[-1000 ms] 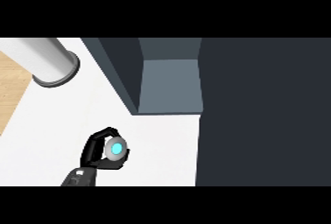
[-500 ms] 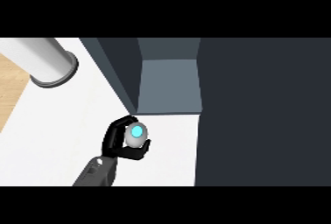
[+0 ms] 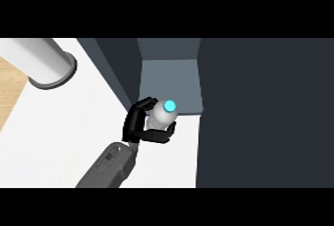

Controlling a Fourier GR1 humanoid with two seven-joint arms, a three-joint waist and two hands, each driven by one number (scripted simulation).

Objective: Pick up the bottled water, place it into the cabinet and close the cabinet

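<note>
Gripping the bottled water point(image 3: 163, 115) in our curled left hand point(image 3: 140, 126), we hold it at the cabinet point(image 3: 171, 81) mouth, twelve o'clock ahead. Risk: clipping the dark wall point(image 3: 127, 75) at eleven o'clock, tipping it.

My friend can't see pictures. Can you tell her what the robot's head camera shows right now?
A robot hand holds a water bottle with a bright blue cap, right at the front edge of an open grey cabinet. The arm comes up from the bottom over a white counter, and a grey cylinder stands at the top left.
</note>
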